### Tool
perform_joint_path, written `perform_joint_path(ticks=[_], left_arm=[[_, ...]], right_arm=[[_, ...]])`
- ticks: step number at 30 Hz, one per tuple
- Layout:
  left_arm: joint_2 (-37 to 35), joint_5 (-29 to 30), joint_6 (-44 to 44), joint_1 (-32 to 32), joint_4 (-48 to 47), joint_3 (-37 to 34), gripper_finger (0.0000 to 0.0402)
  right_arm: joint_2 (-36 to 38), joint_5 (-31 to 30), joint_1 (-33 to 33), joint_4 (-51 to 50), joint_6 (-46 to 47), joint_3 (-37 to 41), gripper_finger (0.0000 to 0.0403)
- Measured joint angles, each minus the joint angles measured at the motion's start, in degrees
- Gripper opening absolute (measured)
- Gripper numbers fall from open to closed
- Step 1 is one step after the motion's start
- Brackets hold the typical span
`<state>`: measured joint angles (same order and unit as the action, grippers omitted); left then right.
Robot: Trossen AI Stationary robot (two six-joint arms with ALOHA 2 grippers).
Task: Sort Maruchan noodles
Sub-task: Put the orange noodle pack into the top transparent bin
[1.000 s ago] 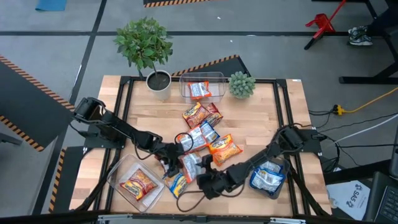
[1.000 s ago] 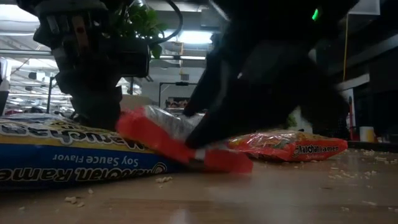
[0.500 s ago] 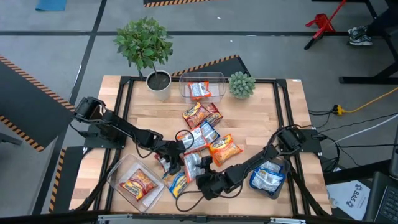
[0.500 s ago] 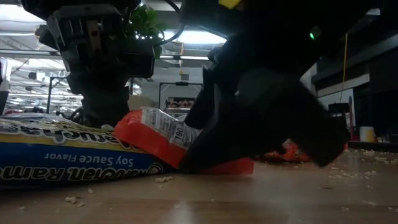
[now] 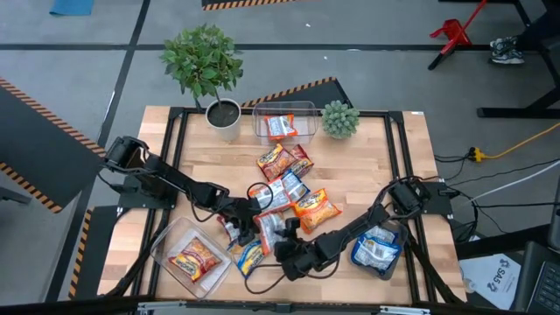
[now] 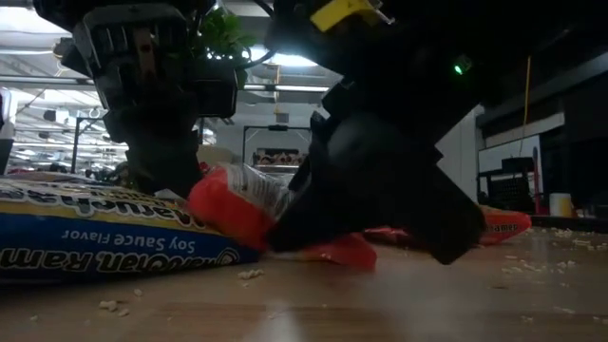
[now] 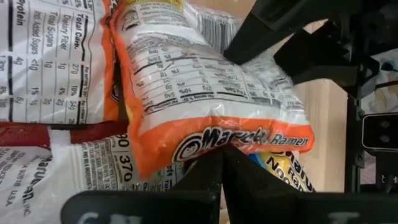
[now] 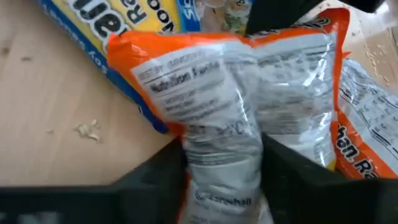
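An orange Maruchan noodles packet (image 5: 267, 229) lies white back up near the table's front, partly on a blue packet (image 5: 249, 256). My right gripper (image 8: 224, 163) comes at it from the right and is closing on it. My left gripper (image 7: 221, 158) is shut and stands at the packet's left end (image 6: 204, 195). Several more packets (image 5: 289, 185) lie heaped at the table's middle. My left gripper's shut fingertips (image 7: 217, 165) lie against the packet's orange sealed edge (image 7: 205, 140), slanting down from the table's left; whether they reach under it, I cannot tell. My right gripper has the packet's white middle (image 8: 221, 140) between its two fingers, slanting down from the right. The film is bunched narrow between the fingers, and the packet rests on the blue packet (image 8: 134, 28) and the table.
Three tubs stand on the table: one far (image 5: 308, 112) with a packet, one near left (image 5: 166, 238) with a red packet, one near right (image 5: 395, 262) with blue packets. Two potted plants (image 5: 206, 66) (image 5: 339, 118) stand at the far edge. Crumbs lie on the wood.
My right gripper has sunk onto the orange packet, rolled a little and shifted slightly toward the left gripper. The packet, which lay as a long flat slope, has bunched up and now bulges at its left end.
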<state>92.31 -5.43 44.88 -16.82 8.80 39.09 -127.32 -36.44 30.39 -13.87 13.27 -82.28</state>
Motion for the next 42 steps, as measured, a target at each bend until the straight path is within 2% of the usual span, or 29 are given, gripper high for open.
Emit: perform_joint_path(ticks=[4,8,18,21,24,27,32,34,42], left_arm=[[-0.1,-1.9,0.0,0.0,0.7,0.0,0.0],[-0.2,-4.4,0.1,0.0,0.9,0.7,0.0],[-0.5,-13.9,0.0,0.5,0.7,6.9,0.0],[-0.7,-17.4,0.5,1.4,-2.3,9.4,0.0],[-3.8,-19.3,-0.4,2.4,-8.7,12.2,0.0],[-8.8,-16.5,-2.9,3.5,-20.9,14.3,0.0],[-18.6,-5.4,-6.8,5.4,-38.0,18.5,0.0],[-22.2,-1.5,-7.5,5.8,-40.9,19.0,0.0],[-33.3,8.7,-7.6,6.3,-41.5,19.2,0.0]], right_arm=[[0.1,0.8,0.4,-2.5,0.0,-2.7,0.0077],[0.0,2.6,1.0,-11.8,0.1,-9.0,0.0017],[0.0,0.9,1.0,-35.3,0.3,-22.8,0.0006],[0.0,-0.4,0.9,-41.9,0.2,-26.9,0.0008],[0.0,-2.3,0.6,-48.8,0.2,-30.7,0.0004],[0.6,-4.1,-0.3,-54.6,0.2,-33.3,0.0005],[3.1,-5.7,-3.8,-59.3,-2.0,-34.1,0.0002],[4.7,-5.9,-5.7,-59.9,-4.4,-34.1,0.0001],[9.6,-5.5,-18.0,-59.0,-19.2,-34.1,0.0001]])
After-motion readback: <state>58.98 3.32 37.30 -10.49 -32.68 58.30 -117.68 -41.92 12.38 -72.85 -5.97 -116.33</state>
